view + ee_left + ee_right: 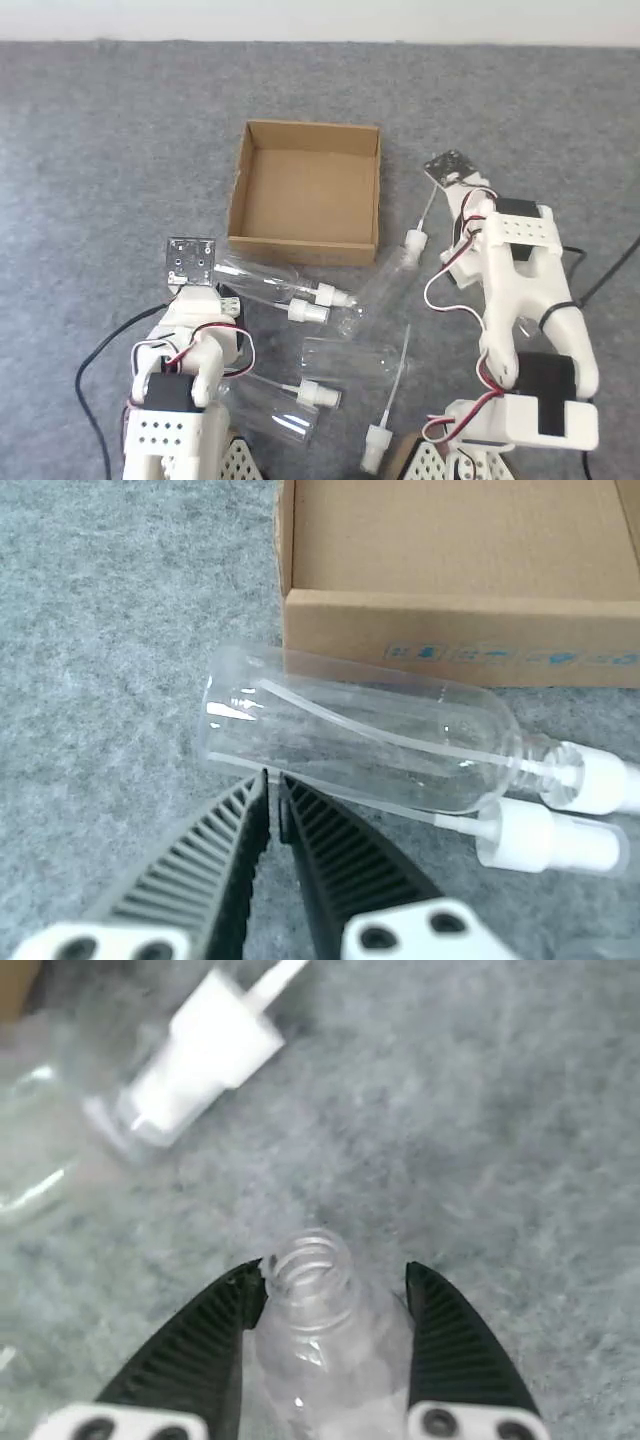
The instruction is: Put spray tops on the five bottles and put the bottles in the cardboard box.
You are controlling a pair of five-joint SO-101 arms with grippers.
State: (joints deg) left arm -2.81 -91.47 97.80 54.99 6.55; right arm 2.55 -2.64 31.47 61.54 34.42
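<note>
- While the capping job looks only partly done, the left gripper (273,780) is almost closed and holds nothing. Its tips sit just beside the flat end of a capped bottle (350,745) lying on its side on the grey mat (100,630).
- That bottle's white top (590,780) is on, and a second white top (545,835) lies right beside it.
- In the middle sits the cardboard box (305,250), just behind these bottles. Every bottle I can see lies outside it on the mat.
- Some small blue marks (480,655) run along the box's front wall, but they are too small to read. I see no labels on the bottles.
- A loose spray top (378,438) with a long thin tube lies on the mat between the two arms.
- The right gripper (335,1272) has its jaws partly open with an open bottle (325,1360) between them. They seem to press on both of its sides. The bottle's screw neck is bare.
- Another spray top (205,1050) lies on the mat near this gripper.
- I think the step in hand is putting a top on this open bottle.
- The next move needs good aim. A thin, bendy tube must go straight into the small neck, and then the top must be turned tight. After that, the bottles can go in the box.
</note>
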